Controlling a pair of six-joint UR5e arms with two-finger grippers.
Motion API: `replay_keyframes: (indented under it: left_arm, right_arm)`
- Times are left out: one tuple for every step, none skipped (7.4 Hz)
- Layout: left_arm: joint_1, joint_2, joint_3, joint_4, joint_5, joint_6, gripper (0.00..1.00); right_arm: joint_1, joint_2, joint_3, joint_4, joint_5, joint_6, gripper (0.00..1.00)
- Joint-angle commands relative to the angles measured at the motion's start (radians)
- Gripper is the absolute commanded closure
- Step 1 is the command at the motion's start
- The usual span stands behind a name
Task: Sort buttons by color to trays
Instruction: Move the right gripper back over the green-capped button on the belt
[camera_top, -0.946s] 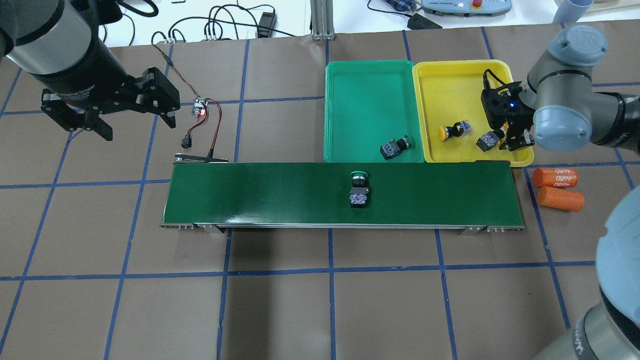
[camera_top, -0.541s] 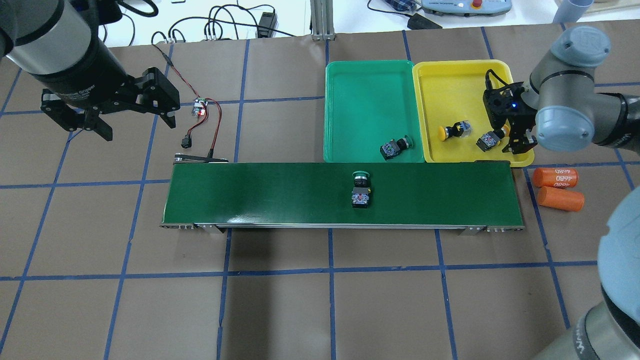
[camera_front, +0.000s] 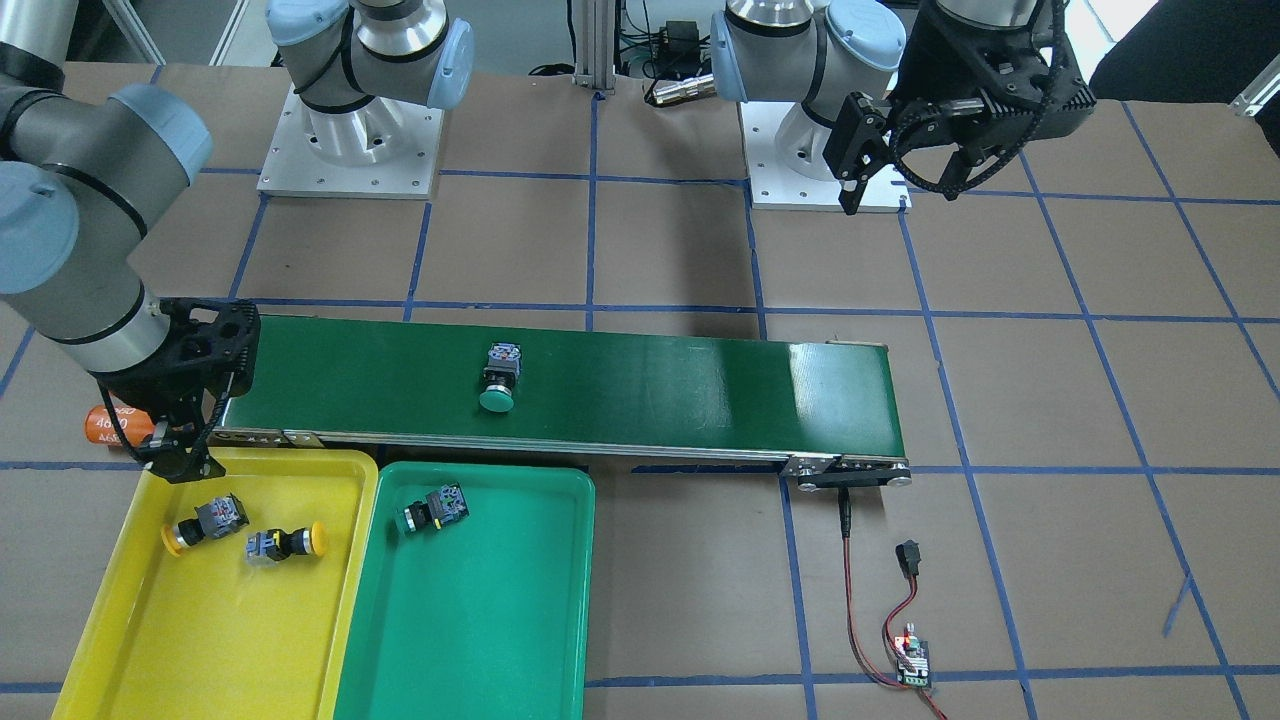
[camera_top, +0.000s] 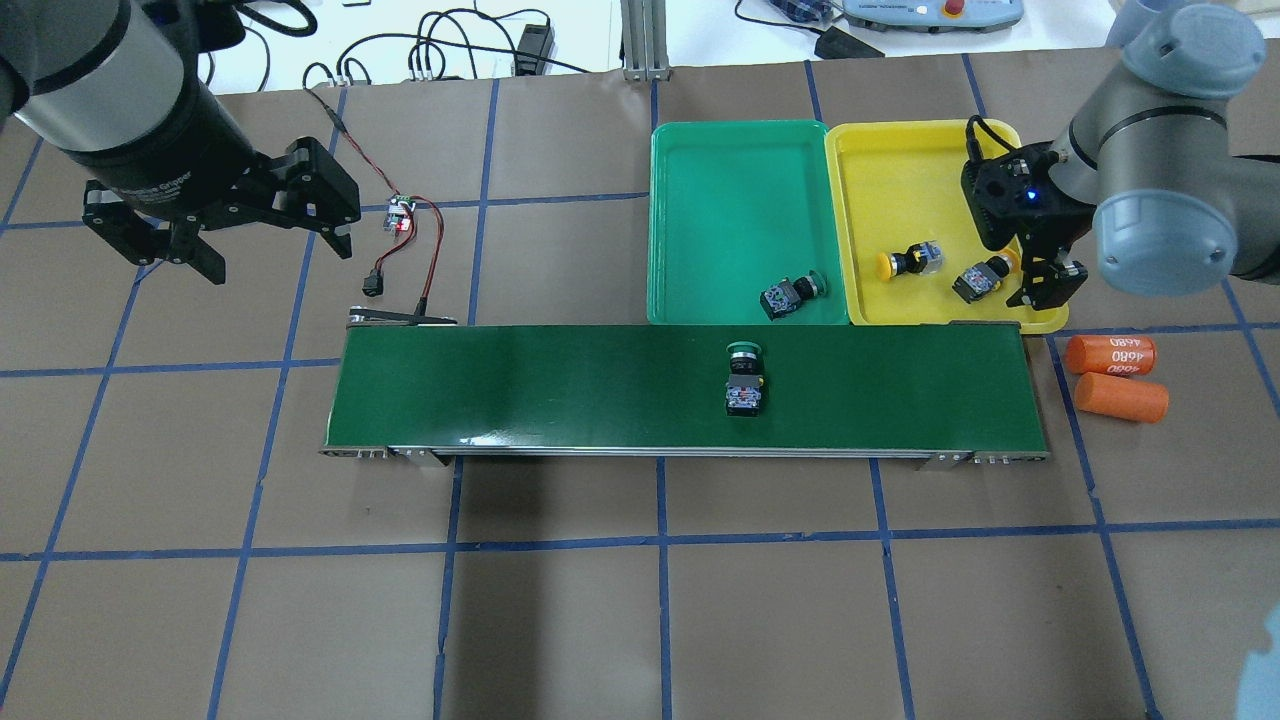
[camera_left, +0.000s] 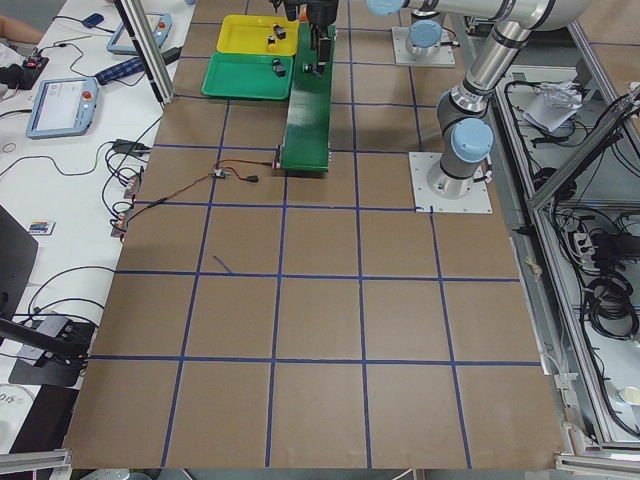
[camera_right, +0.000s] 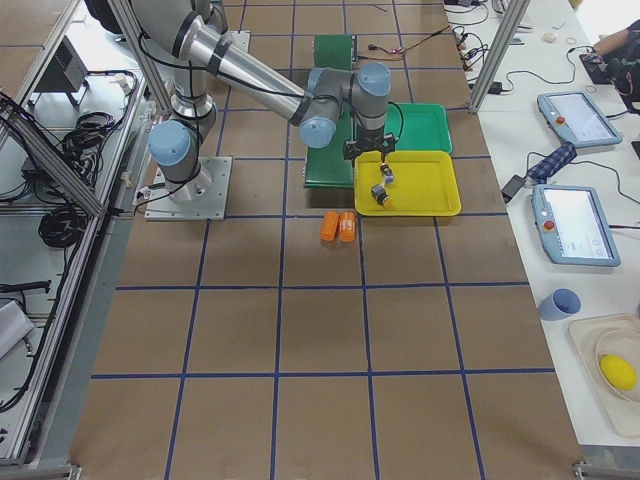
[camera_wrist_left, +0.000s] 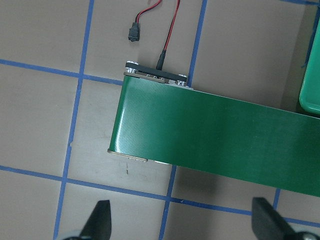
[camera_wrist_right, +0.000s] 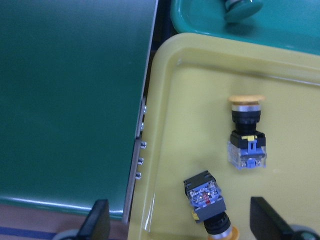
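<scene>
Tabletop: brown paper with a blue tape grid; bears every item below.

1. Conveyor belt: long, dark green; the reference for all places here.
2. Green tray and yellow tray: side by side against the belt's far edge, probably to keep each carry short.
3. Left gripper: above the table beyond the belt's left end, fingers spread wide, empty; judged parked.
4. Right gripper: over the yellow tray's belt-side corner, fingers wide, gripping nothing.
5. 2 orange cylinders: off the belt's right end; not sorted.
6. Belt green button: on its side, right of the belt's middle; long axis across the belt, cap toward the trays. Judged the 1 piece left.
7. Trayed green button: in the green tray beside the belt, cap angled away from it.
8. Inner yellow button and outer yellow button: in the yellow tray near the belt, axes roughly along it, caps pointing apart.
</scene>
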Motion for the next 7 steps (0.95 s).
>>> replay_keyframes:
  left_arm:
    - [0.0, 0.004, -0.004, 0.0, -0.001, 0.001, 0.0]
    - [0.0, 0.001, -0.005, 0.0, -0.001, -0.006, 0.0]
    - [0.0, 0.004, -0.005, 0.0, -0.001, -0.002, 0.0]
    - [0.0, 0.002, -0.005, 0.0, -0.001, -0.002, 0.0]
    - [0.0, 0.005, -0.014, 0.0, 0.0, -0.002, 0.0]
    - [0.0, 0.005, -0.016, 0.002, 0.0, -0.002, 0.0]
    - [0.0, 0.005, -0.016, 0.002, 0.0, -0.002, 0.0]
  right_arm:
    - [0.06, -0.058, 0.057, 0.032, -0.002, 0.118, 0.0]
    - [0.086, -0.079, 0.099, 0.02, 0.001, 0.228, 0.0]
    - [0.1, -0.083, 0.108, 0.016, 0.003, 0.343, 0.0]
    - [0.103, -0.084, 0.109, 0.028, 0.003, 0.435, 0.0]
    - [0.109, -0.09, 0.109, 0.029, 0.006, 0.561, 0.03]
    - [0.112, -0.09, 0.107, 0.029, 0.004, 0.746, 0.05]
    - [0.112, -0.087, 0.098, 0.027, 0.003, 0.932, 0.06]
